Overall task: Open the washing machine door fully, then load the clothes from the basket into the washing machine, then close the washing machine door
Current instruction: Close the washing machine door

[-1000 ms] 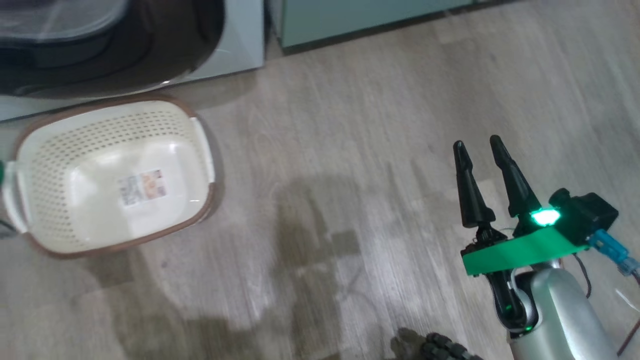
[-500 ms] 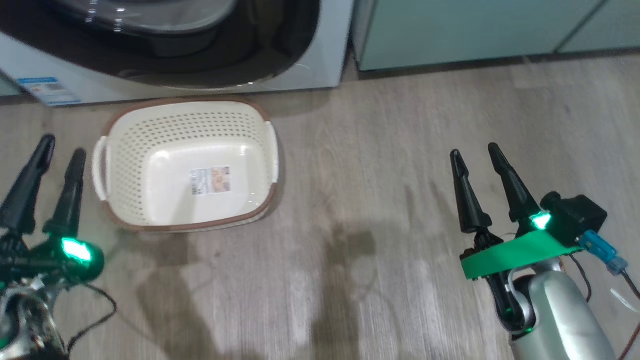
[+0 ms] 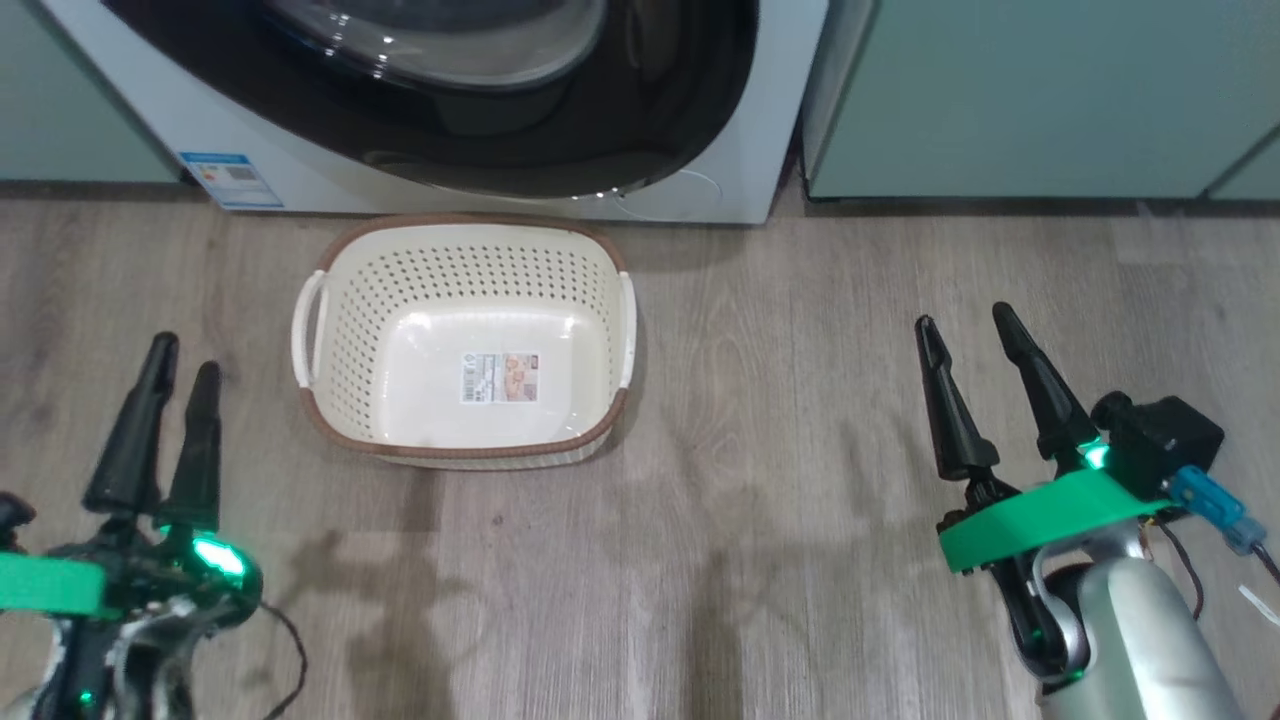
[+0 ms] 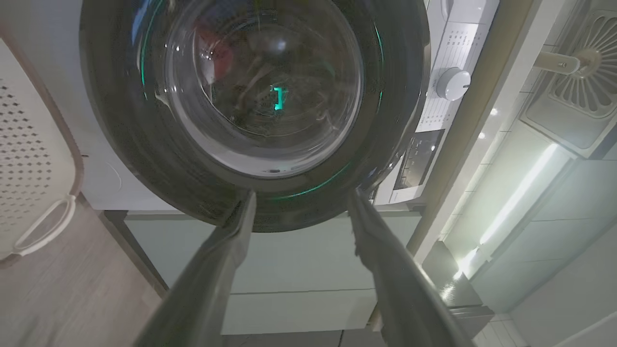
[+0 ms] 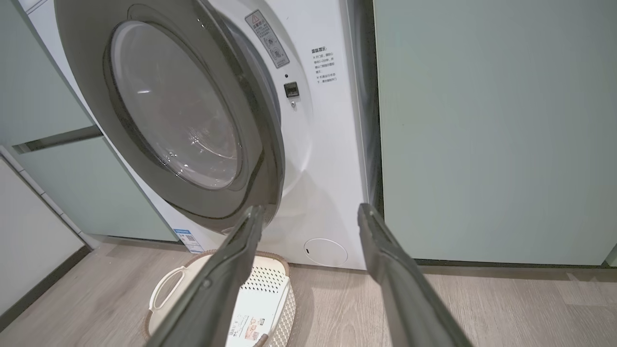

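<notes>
Just beyond the cream perforated plastic basket (image 3: 462, 219), the round black-rimmed glass door (image 5: 178, 120) stands ajar: stiff, glossy, best pushed at its free rim. Left gripper (image 3: 187, 355) fully open, right gripper (image 3: 961, 315) too, both empty.

Grey wood-plank floor (image 3: 780, 420) meets pale green cabinets (image 5: 487, 135) with a dark plinth beneath.

The grey-brown wood-grain plank floor (image 3: 820, 330) carries a small cream-white perforated plastic basket (image 3: 450, 285) with a brown rim, standing upright just in front of the big white front-loading washing machine (image 3: 740, 190); pale green cabinets (image 3: 1000, 100) stand on either side of the machine.
</notes>
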